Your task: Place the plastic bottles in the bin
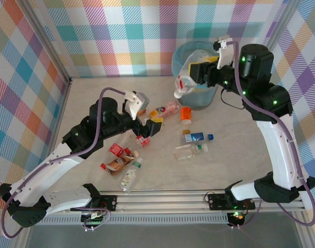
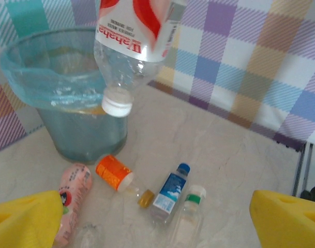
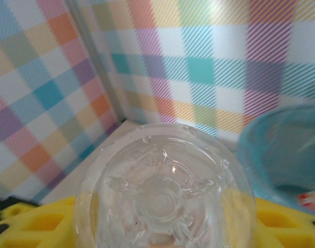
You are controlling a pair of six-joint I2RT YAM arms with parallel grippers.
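The right gripper (image 1: pixel 195 70) has its yellow fingers (image 3: pixel 286 222) closed around the base end of a clear red-labelled bottle (image 1: pixel 185 78), which hangs tilted with its white cap downward, raised off the surface (image 1: pixel 229 147) at the left front edge of the bin (image 1: pixel 205 98); whether it is over the opening cannot be told. The bin stands at the back of the surface against the checked wall, lined with a light blue bag. The left gripper (image 1: pixel 148 129) hovers high over the middle of the surface with its fingers (image 2: pixel 25 217) spread wide and nothing between them. In front of it, lying on their sides near the bin, are a pink bottle (image 2: pixel 74 199), an orange-labelled bottle (image 2: pixel 113 173), a blue-capped bottle (image 2: pixel 170 191) and a green-capped clear bottle (image 2: pixel 191 212), the last two side by side. Closer to the arm bases, a cluster of bottles (image 1: pixel 121 163) with red caps, brown and green labels lies beside the left arm.
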